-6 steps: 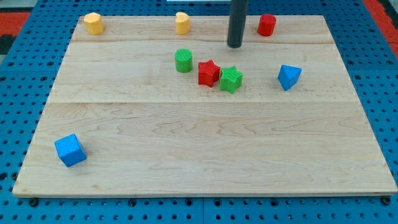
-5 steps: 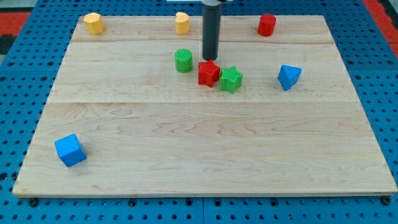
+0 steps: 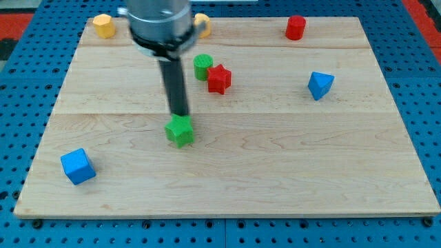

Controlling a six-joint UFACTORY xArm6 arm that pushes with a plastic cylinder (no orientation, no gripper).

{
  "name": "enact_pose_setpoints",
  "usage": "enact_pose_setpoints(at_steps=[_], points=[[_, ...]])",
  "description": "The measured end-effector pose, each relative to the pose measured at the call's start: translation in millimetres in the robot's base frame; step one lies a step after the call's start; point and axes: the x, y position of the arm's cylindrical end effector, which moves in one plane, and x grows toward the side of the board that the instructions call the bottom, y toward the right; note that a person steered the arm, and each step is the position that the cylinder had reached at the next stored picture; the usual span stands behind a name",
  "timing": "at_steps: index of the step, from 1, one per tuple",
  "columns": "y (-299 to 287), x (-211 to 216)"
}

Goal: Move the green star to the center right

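The green star lies left of the board's middle, well below the red star. My tip stands right at the green star's upper edge, touching or almost touching it. The rod rises from there toward the view's top, with the arm's round body above it. The red star rests against the green cylinder at upper centre.
A blue block lies at upper right. A red cylinder is at top right. A yellow block is at top left, another yellow block partly hidden behind the arm. A blue cube sits at bottom left.
The green star has gone from beside the red star down and to the left. The red star shifted left against the green cylinder. My tip moved down-left with the green star.
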Motion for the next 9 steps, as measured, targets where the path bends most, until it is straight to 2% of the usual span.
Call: enact_pose_setpoints(at_steps=[1,2,3,4,5,6,7,8,9], points=[[37,14],[43,59],[-53,47],[-119,-3],[-133,-21],[-42,-23],[-79,-60],[-132,-70],[-157,-69]])
